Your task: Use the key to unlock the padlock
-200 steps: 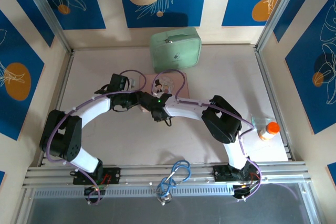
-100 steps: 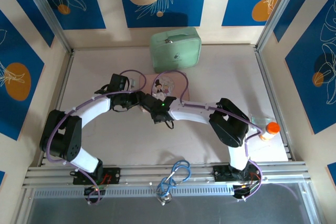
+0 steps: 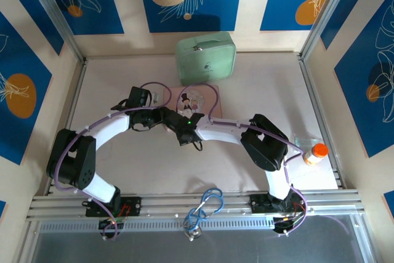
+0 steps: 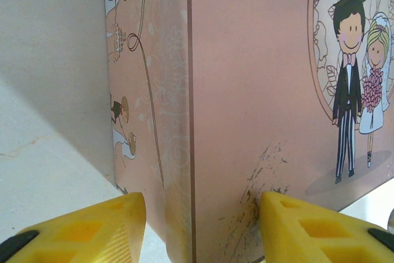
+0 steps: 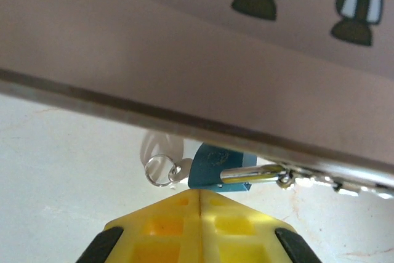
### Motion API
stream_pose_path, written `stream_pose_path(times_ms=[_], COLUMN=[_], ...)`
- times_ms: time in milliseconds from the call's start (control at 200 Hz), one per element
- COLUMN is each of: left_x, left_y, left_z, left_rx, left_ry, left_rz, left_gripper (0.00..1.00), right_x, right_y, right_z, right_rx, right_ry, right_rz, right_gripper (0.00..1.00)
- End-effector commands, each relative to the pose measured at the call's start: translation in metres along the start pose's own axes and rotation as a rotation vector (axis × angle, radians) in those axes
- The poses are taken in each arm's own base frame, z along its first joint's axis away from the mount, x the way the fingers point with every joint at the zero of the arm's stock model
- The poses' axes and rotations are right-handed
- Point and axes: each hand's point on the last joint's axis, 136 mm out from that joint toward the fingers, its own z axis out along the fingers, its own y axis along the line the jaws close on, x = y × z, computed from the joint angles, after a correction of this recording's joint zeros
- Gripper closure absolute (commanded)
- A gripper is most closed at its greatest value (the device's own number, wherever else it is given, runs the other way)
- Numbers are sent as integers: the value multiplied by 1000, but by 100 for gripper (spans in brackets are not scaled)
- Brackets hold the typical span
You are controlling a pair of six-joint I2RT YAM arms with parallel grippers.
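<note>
Blue body, silvery shackle: the padlock (image 5: 217,165) is a tiny thing on my right wrist feed, with a faint stamped mark on its face. Its shackle (image 5: 253,174) runs off to the right to a fine metal chain (image 5: 320,182). A small wire ring (image 5: 158,170) sits just beside the lock's left edge. The lock lies low over the white table (image 5: 61,164), tucked under the overhanging rim of the pink case (image 5: 184,60).

The right gripper (image 5: 200,200) has its yellow fingers pressed together, one seam showing between them. I see nothing held in that seam. The padlock is just beyond the tips, slightly right of the seam and very near them; I cannot tell whether it touches them.

On the left wrist feed, the left gripper (image 4: 202,214) has its fingers spread wide, one near the case's decorated side wall, the other in front of its broad face near the cartoon bride and groom (image 4: 357,78). Scuff marks darken the case near that finger.

From above, both arms meet at the case's near-left corner. A green pouch (image 3: 206,57) lies behind it.
</note>
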Motion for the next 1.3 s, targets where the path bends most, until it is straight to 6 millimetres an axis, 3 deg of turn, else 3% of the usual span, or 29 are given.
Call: stream_pose_path(times_ms=[0,390,545,640,805,980,1171,1296], left_x=[19,22,22,22,21,20,20,21], left_y=[13,15,14,15,16,16,17,18], left_z=[0,-1,-1,-1,-1,-1,-4,-4], left_rx=[-41,-45,-44,-49,-53,-53,-58,-57], left_ry=[75,78,78,80,78,72,63,62], left_rz=[-19,-12,-9,-9,-6,-12,-11,-14], left_gripper=[50,50,50,51,51,51,51,51], right_x=[-11,-17,-22,-23,-22,-25,-15,-13], right_y=[0,-6,0,2,-1,-16,-42,-45], right_z=[5,18,6,-6,-29,-55,-46,-38], right_rx=[20,74,43,22,-71,-259,-474,-503], right_ry=[-10,8,-27,-68,-149,-252,-212,-197], right_rz=[-22,-41,-47,-55,-27,149,517,567], right_gripper=[92,92,89,81,57,46,46,61])
